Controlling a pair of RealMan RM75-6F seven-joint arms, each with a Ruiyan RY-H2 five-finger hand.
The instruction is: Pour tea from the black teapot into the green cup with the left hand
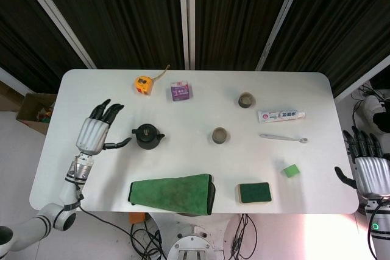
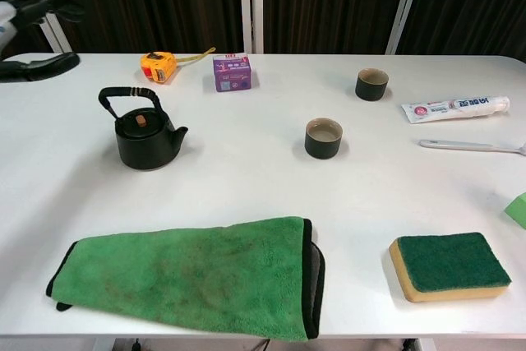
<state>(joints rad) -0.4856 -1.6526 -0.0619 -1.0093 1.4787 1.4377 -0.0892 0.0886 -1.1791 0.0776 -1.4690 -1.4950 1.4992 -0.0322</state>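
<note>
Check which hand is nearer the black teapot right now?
Left. The left hand hovers open just left of the black teapot, not touching; the right hand sits off the table's far right edge.

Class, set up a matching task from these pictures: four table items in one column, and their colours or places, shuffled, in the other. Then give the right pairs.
Items:
1. teapot
2. tape measure
3. sponge
4. small box

Descriptions:
A. purple, at the far edge
B. green top, near right
C. black, upright, left of the cups
D. yellow-orange, far left

Pairs: 1-C, 2-D, 3-B, 4-A
</note>
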